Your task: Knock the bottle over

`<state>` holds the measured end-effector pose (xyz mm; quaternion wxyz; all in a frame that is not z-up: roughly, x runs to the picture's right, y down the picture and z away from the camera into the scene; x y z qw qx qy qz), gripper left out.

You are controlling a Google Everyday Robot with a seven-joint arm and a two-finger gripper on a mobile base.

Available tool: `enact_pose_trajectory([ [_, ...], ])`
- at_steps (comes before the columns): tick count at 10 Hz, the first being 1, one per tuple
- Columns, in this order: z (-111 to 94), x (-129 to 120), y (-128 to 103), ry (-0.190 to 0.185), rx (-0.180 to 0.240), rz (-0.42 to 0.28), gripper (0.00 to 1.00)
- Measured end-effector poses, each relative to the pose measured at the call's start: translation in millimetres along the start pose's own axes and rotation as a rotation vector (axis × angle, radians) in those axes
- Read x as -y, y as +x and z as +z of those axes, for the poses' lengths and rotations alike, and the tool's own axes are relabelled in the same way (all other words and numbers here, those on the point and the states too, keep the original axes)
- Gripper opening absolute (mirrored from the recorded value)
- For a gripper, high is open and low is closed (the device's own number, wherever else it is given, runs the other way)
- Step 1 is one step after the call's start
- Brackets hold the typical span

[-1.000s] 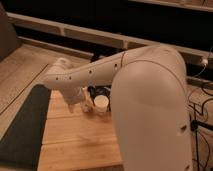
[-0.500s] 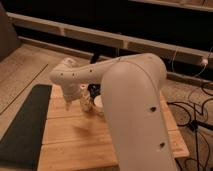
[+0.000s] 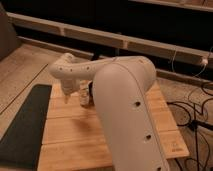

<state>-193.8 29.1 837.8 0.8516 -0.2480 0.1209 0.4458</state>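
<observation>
My gripper (image 3: 68,97) hangs down from the white forearm over the far left part of the wooden table (image 3: 75,130). Just to its right stands a small slim pale thing, the bottle (image 3: 84,98), upright and close to the gripper. I cannot tell whether they touch. My bulky white upper arm (image 3: 127,110) fills the middle of the view and hides whatever stands behind it, including the white cup.
A black mat (image 3: 25,125) lies left of the table. A dark thing (image 3: 91,87) shows behind the bottle, at the arm's edge. Black cables (image 3: 192,112) trail on the floor at the right. A long pale ledge (image 3: 125,40) runs along the back.
The arm has swung left. The gripper has shifted left, away from the white cup. The cup, seen earlier beside the gripper, is now hidden behind the upper arm.
</observation>
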Motion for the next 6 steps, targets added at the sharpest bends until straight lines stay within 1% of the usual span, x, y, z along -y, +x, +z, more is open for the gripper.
enact_pose_trajectory([
  [1, -14.0, -0.8, -15.0, 0.038, 0.025, -0.061, 0.65],
  [2, -27.3, -2.7, -25.3, 0.068, 0.045, -0.107, 0.65],
  [3, -39.6, -3.6, -31.3, 0.091, 0.059, -0.138, 0.65],
  [4, -43.4, -5.0, -32.9, 0.096, 0.064, -0.146, 0.65],
  [6, -42.1, -3.7, -31.2, 0.098, 0.059, -0.145, 0.65],
])
